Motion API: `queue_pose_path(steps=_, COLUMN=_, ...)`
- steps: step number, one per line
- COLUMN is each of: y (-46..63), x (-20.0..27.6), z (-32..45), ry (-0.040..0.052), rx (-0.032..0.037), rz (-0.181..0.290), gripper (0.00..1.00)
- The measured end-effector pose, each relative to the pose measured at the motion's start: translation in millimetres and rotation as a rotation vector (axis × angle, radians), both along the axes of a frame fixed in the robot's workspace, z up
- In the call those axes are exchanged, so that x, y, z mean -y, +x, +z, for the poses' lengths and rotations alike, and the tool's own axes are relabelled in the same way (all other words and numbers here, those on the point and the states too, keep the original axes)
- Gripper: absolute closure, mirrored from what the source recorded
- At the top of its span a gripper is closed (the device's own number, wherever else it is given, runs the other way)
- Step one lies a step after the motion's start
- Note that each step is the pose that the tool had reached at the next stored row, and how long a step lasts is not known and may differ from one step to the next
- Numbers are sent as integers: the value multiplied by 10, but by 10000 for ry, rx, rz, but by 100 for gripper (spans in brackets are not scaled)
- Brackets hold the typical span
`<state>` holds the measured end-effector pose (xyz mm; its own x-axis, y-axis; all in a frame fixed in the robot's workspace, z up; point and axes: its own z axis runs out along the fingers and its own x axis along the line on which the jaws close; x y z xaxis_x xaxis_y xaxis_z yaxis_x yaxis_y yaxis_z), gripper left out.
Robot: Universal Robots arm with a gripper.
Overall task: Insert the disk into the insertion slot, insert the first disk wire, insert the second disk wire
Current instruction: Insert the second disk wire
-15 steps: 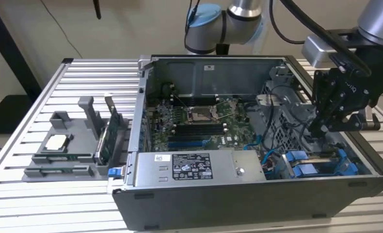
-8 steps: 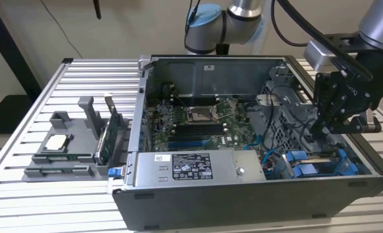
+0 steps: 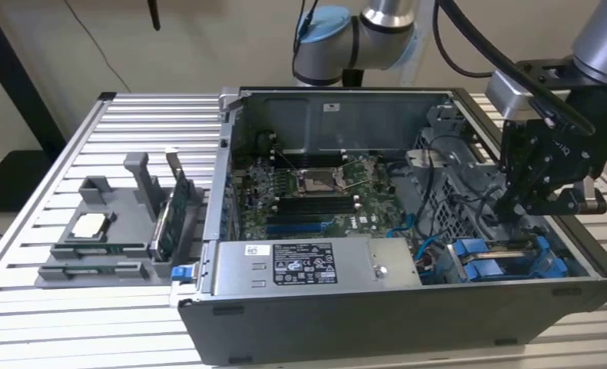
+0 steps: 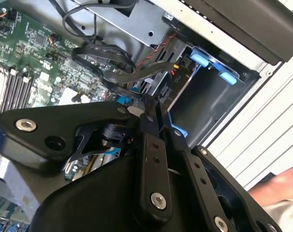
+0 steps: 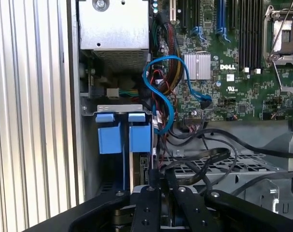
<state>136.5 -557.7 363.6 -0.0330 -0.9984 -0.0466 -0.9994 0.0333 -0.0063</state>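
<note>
Black jaws (image 4: 153, 123) fill the foreground, pressed nearly together on what looks like a black wire plug beside the slot (image 5: 123, 133). Whether the disk already sits there is unclear. I'd keep the plug square and push gently.

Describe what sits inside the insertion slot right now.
The insertion slot shows blue rails and tabs. The gripper reaches down above it among black cables. Whether the disk is seated is hidden by the gripper.
</note>
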Motion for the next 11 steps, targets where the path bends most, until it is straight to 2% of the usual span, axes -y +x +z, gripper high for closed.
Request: queue_pose_path(steps=11, y=2, x=29, z=-54, ry=-29, rx=-1, rz=-40, gripper=84)
